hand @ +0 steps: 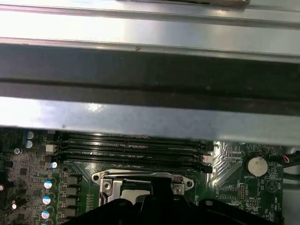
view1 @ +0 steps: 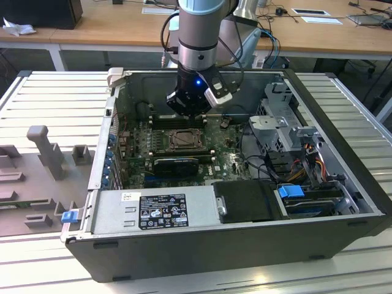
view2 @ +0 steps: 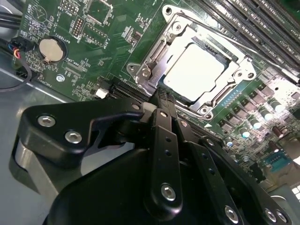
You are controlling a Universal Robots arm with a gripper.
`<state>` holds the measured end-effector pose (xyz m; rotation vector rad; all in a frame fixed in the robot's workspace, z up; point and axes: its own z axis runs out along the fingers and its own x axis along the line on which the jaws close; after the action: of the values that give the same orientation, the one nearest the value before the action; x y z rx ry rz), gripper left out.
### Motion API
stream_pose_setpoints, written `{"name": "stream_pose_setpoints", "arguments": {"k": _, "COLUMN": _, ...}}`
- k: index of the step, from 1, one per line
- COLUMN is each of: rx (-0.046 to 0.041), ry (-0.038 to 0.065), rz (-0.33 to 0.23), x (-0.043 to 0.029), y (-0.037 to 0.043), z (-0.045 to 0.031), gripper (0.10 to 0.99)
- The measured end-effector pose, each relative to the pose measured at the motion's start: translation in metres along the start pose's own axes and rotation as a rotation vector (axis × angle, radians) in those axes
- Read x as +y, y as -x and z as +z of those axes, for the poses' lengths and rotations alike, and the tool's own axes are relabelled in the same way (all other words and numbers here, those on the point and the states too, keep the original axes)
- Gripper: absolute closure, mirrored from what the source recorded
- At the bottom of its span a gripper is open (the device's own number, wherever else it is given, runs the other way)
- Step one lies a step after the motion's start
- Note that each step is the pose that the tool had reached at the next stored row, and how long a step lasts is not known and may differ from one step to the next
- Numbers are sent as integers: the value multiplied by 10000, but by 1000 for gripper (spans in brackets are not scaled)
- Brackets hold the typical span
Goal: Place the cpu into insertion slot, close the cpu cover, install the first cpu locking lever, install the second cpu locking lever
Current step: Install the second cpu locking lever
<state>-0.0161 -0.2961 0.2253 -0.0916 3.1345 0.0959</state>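
Note:
The cpu (view2: 196, 70), a pale silver square, lies flat in the insertion slot (view1: 182, 139) on the green motherboard inside the open computer case. The cpu cover (view2: 224, 95), a silvery frame with a square window, lies down around the chip. My gripper (view2: 161, 97) is shut with nothing in it, its black tip hovering right at one edge of the socket. From the exterior view, the gripper (view1: 188, 110) hangs just above and behind the socket. In the first wrist view the fingertip (hand: 159, 186) covers the middle of the socket frame (hand: 105, 180). How the locking levers stand, I cannot tell.
Long black memory slots (hand: 131, 147) run beside the socket, towards the case wall (hand: 150, 70). A black expansion card (view1: 176, 164) sits on the socket's other side. Cables and drive bays (view1: 294, 153) fill the exterior view's right. A coin battery (view2: 50, 49) sits on the board.

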Motion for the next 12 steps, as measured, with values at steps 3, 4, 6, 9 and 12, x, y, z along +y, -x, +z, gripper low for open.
{"name": "stream_pose_setpoints", "arguments": {"k": 3, "rx": 0, "ry": 0, "rz": 0, "x": -48, "y": -3, "z": -3, "gripper": 980}}
{"name": "stream_pose_setpoints", "arguments": {"k": 4, "rx": 0, "ry": -1, "rz": 0, "x": -59, "y": -3, "z": -4, "gripper": 980}}
{"name": "stream_pose_setpoints", "arguments": {"k": 6, "rx": 1, "ry": -1, "rz": 1, "x": -73, "y": -5, "z": -11, "gripper": 980}}
{"name": "stream_pose_setpoints", "arguments": {"k": 9, "rx": 1, "ry": -3, "rz": 0, "x": -71, "y": -4, "z": -61, "gripper": 980}}
{"name": "stream_pose_setpoints", "arguments": {"k": 12, "rx": 0, "ry": -3, "rz": -1, "x": -65, "y": -4, "z": -157, "gripper": 980}}
